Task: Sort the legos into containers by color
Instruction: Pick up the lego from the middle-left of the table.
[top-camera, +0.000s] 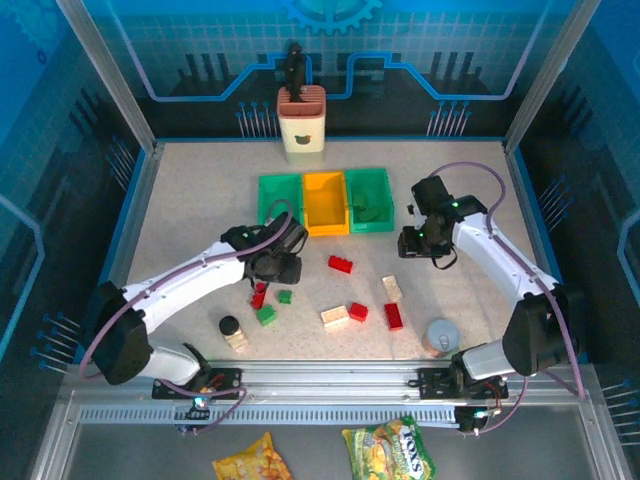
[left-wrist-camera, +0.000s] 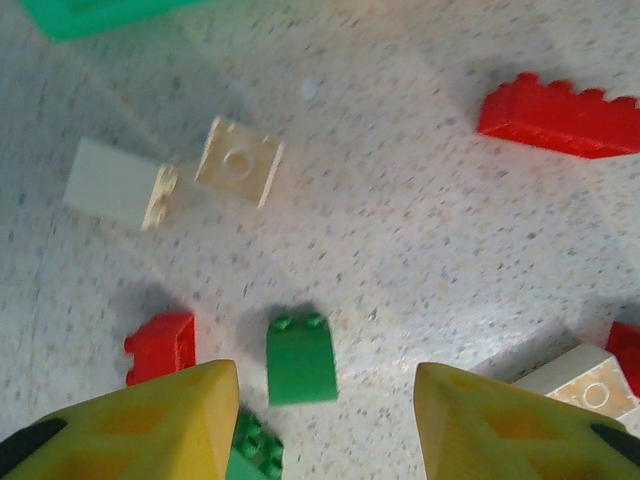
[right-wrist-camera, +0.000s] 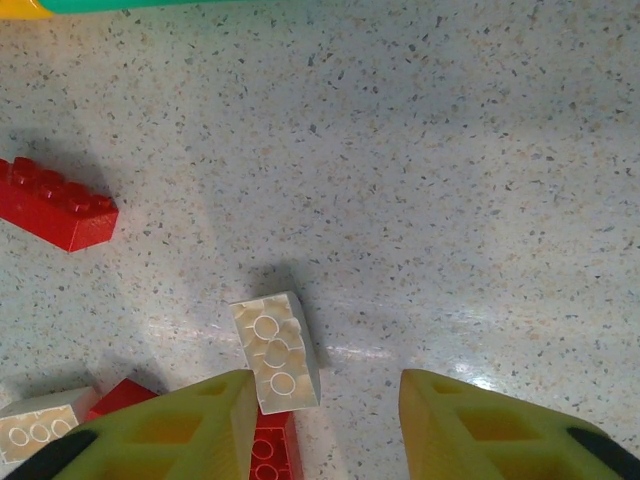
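Two green bins (top-camera: 280, 199) (top-camera: 369, 197) flank an orange-yellow bin (top-camera: 325, 200) at the table's middle back. Loose legos lie in front of them: red (top-camera: 340, 264), green (top-camera: 266, 315) and cream (top-camera: 335, 318). My left gripper (top-camera: 281, 263) hovers open over a green sloped brick (left-wrist-camera: 300, 360); that brick lies just ahead of the gripper (left-wrist-camera: 326, 400), nearer its left finger, with a red brick (left-wrist-camera: 162, 345) beside it. My right gripper (top-camera: 420, 246) is open above a cream brick (right-wrist-camera: 278, 350), which lies by its left finger (right-wrist-camera: 200, 425); nothing is held by the gripper (right-wrist-camera: 325, 400).
A cream holder with a brown top (top-camera: 300, 122) stands behind the bins. Near the front edge, a black-capped jar (top-camera: 230, 325) sits left and a grey cup (top-camera: 441, 335) sits right. A long red brick (left-wrist-camera: 560, 115) and two cream bricks (left-wrist-camera: 240, 160) lie ahead of the left gripper.
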